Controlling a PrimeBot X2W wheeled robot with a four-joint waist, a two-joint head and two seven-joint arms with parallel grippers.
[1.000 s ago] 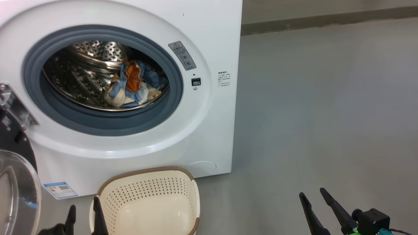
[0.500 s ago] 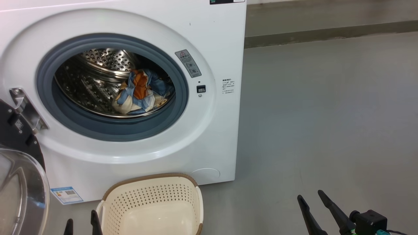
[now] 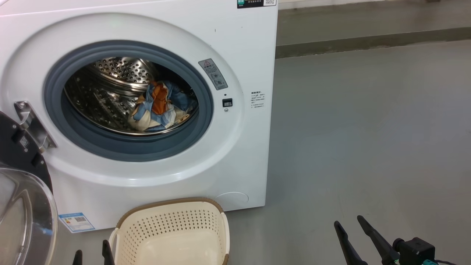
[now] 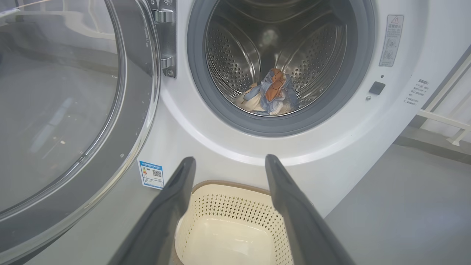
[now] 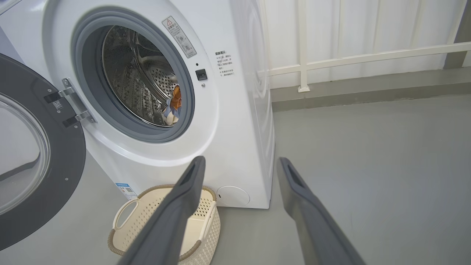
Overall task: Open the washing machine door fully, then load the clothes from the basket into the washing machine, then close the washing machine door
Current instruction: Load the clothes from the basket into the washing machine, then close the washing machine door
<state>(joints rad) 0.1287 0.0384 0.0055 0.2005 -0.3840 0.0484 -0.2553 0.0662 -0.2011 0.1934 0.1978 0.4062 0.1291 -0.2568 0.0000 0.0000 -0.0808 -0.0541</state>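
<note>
Left gripper [image 4: 230, 162] and right gripper [image 3: 349, 222] both stand with fingers [image 4: 173, 206] spread wide and hold nothing. With the basket bare inside and the clothes in the drum, closing the door appears to be the step left.

Hazards (judged):
- Washer [image 3: 243, 48]: the left gripper sits near its front. An arm swung wide during the push may strike the white panel.
- Door [image 5: 73, 158]: it hangs wide open. A push on the bulging glass [image 4: 55, 103] may slide off the smooth curve, so contact on the dark rim [image 4: 141, 121] is safer. A weak push may leave the door ajar.
- Basket [image 3: 169, 201]: it lies in the likely sweep of the left arm. Contact would shove or tip it.
- Clothes [image 3: 158, 103]: they lie deep in the drum [image 3: 103, 99], clear of the grey seal [image 3: 128, 151]. Trapping looks unlikely.

Positions:
- Washer: ahead of the left gripper; ahead and left of the right gripper.
- Door: near, to the left of the left gripper; far left of the right gripper.
- Basket: just beside the left fingertips, ahead and below; well apart from the right gripper, on its left.
- Clothes: ahead of and above the left gripper, well apart.
</note>
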